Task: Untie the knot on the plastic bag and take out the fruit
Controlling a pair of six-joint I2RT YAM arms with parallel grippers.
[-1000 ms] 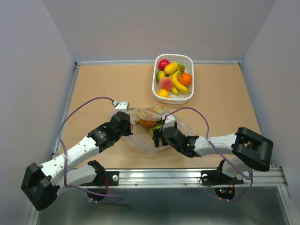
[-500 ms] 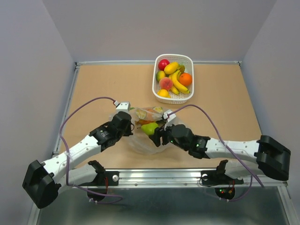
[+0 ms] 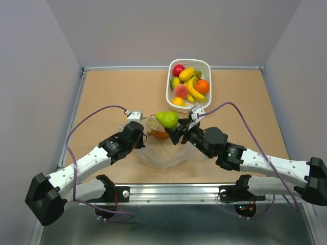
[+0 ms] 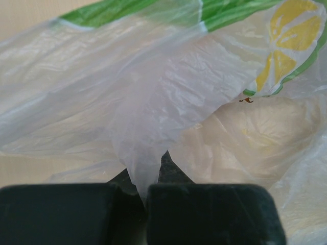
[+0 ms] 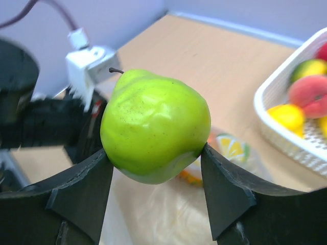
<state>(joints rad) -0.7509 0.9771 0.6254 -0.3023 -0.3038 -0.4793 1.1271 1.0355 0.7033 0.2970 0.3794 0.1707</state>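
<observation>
Table (image 3: 112,92): your bag work sits at the near middle, between the two arms, and the basket stands well apart at the far side.

Plastic bag (image 3: 163,155): it lies slumped and crinkled on the table with its mouth toward the near side. The film is thin, so if you pull hard on either side it could tear or drag toward an arm base.

White basket (image 3: 206,65): it is already crowded with toy fruit. If you drop another piece in from high up, it may bounce off the pile and roll onto the table.

Right gripper (image 5: 156,163): the jaws are spread wide around a green pear (image 3: 167,119) and press on both flanks, holding it in the air above the bag's far edge. The pads touch only the lower curve of a smooth, rounded body, so a quick swing could let it squirt out.

Left gripper (image 4: 147,176): the jaws are closed tight on a thin fold of the bag's left side. If you let go, the mouth could collapse over what remains inside.

Orange fruit (image 3: 160,135): it lies inside the bag below the lifted pear, partly veiled by plastic. Your next reach could snag film instead of fruit.

Knot: you cannot pick it out in any view. With the pear out, judge the neck to be open.
</observation>
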